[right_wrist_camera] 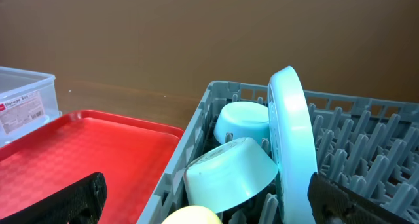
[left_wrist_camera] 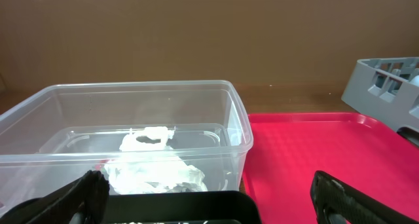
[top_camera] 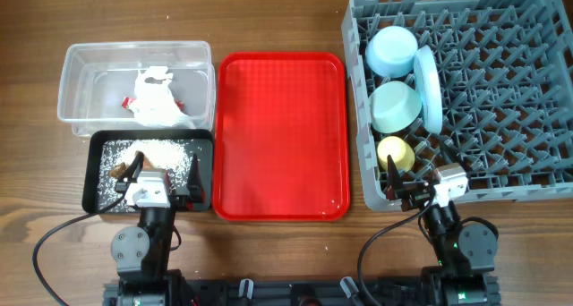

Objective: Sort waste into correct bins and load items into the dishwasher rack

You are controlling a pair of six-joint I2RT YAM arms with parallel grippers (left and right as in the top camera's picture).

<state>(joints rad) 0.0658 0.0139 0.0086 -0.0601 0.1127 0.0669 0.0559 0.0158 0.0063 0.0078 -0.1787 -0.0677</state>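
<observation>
Right of the red tray (top_camera: 280, 136), the light blue plate (top_camera: 427, 88) stands on edge in the grey rack (top_camera: 501, 118), likely light, stiff and slick, best pinched at its rim, while both the left claw (top_camera: 164, 170) and right claw (top_camera: 412, 176) gape wide, holding nothing.

My left arm (top_camera: 154, 224) and right arm (top_camera: 440, 224) are showing black, each wearing a white wrist block (top_camera: 148, 192) and a grey round joint (top_camera: 131, 246); black cables (top_camera: 37, 252) are trailing out toward seven o'clock.
</observation>
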